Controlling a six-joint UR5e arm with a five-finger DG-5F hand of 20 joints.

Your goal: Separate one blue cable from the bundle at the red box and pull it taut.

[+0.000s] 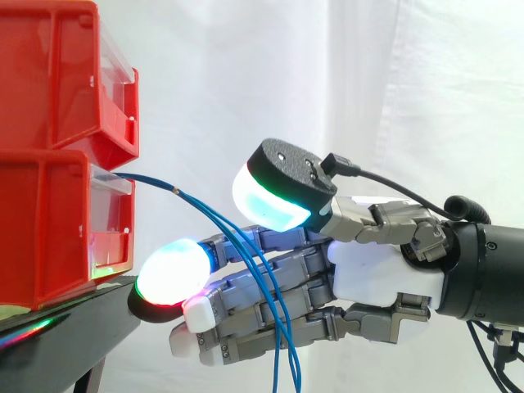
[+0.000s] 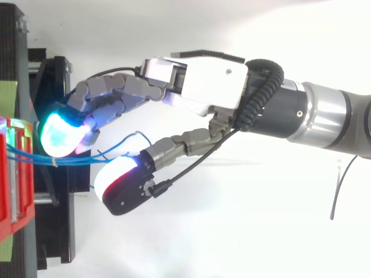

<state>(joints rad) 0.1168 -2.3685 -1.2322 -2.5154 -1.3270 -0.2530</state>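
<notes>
At the left edge of the black stand (image 1: 74,327), in the side view, two red bins are sitting stacked, the upper bin (image 1: 57,74) on the lower bin (image 1: 49,221). A bundle of blue cables (image 1: 178,191) is coming out of the lower bin's clear front, fanning apart and drooping down across the fingers of the hand (image 1: 368,270). The hand is reaching in from the right with its fingers nearly straight and spread open, pinching nothing. One fingertip pad (image 1: 170,274) is glowing cyan, white and red just beside the stand's edge, and the thumb pad (image 1: 274,196) is hanging above the cables. A white curtain (image 1: 246,74) is hanging behind.

Seen from above, the cables (image 2: 75,157) are running from the red bin (image 2: 8,191) through the gap between the glowing fingertip and the thumb, and the slack is curling into a small loop near the thumb.
</notes>
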